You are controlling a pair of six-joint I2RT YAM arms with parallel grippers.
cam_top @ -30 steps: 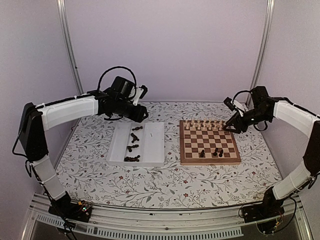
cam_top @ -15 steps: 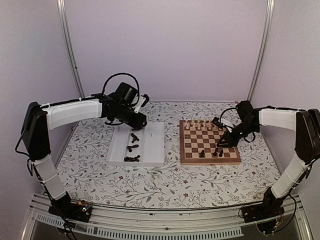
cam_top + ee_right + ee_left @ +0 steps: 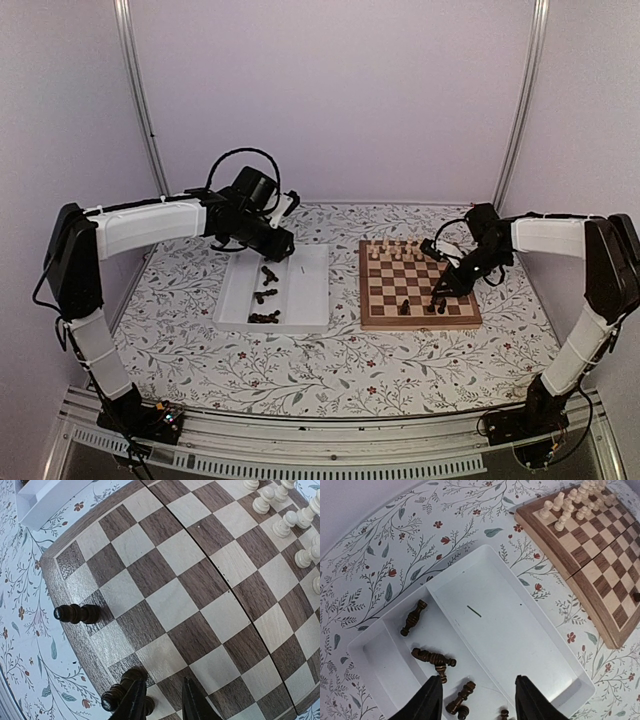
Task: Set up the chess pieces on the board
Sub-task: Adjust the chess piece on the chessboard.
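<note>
The board (image 3: 415,278) lies right of centre, with three dark chess pieces (image 3: 403,307) standing on its near row. My right gripper (image 3: 440,296) hangs low over that row. In the right wrist view its jaws (image 3: 162,702) stand a little apart with bare squares between them, and two dark pieces (image 3: 120,687) sit just outside the left finger. Another dark piece (image 3: 75,613) stands further left. My left gripper (image 3: 277,246) is open over the white tray (image 3: 305,290). Several dark pieces (image 3: 432,656) lie in the tray's middle compartment, one (image 3: 460,696) between the fingers.
Pale wooden pieces (image 3: 405,248) fill the board's far rows and also show in the right wrist view (image 3: 295,515) and the left wrist view (image 3: 570,505). The tray's right compartment (image 3: 510,630) holds no pieces. The tablecloth (image 3: 300,370) is floral.
My right gripper moved from the board's far right corner down to the near row beside the dark pieces. My left gripper dropped lower towards the tray's far end.
</note>
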